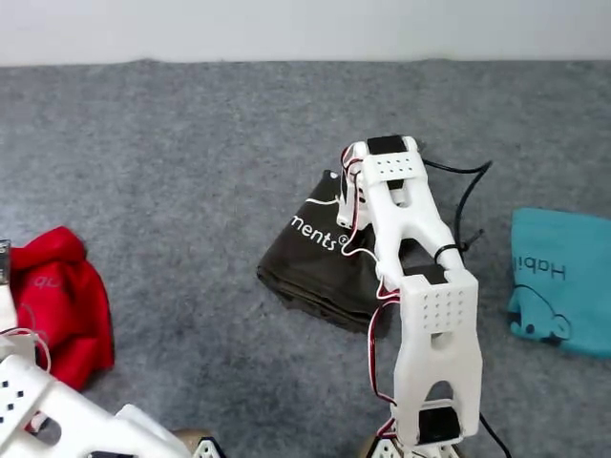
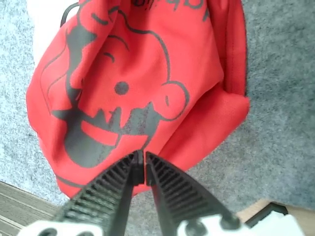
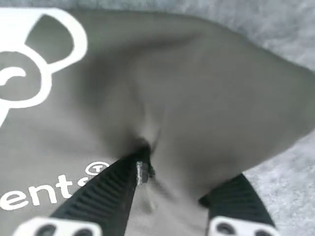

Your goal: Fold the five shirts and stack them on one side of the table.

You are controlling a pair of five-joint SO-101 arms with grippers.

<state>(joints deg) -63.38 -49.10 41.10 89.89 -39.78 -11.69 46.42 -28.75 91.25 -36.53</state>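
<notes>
A crumpled red shirt [image 1: 59, 303] with a black cartoon print lies at the table's left edge. My left gripper [image 2: 143, 160] is shut, its tips hanging over the edge of the red shirt [image 2: 147, 73]. A folded dark brown shirt [image 1: 320, 262] with white print lies mid-table under the right arm [image 1: 420, 248]. My right gripper [image 3: 172, 182] stands open on the dark shirt [image 3: 197, 98], and a raised fold of cloth sits between its jaws and covers one fingertip. A teal shirt [image 1: 563, 281] lies folded at the right edge.
Grey carpet-like cloth [image 1: 191, 162] covers the table, bare across the back and between the shirts. A white wall runs along the far edge. The left arm's base [image 1: 38, 410] fills the near left corner, and cables hang beside the right arm.
</notes>
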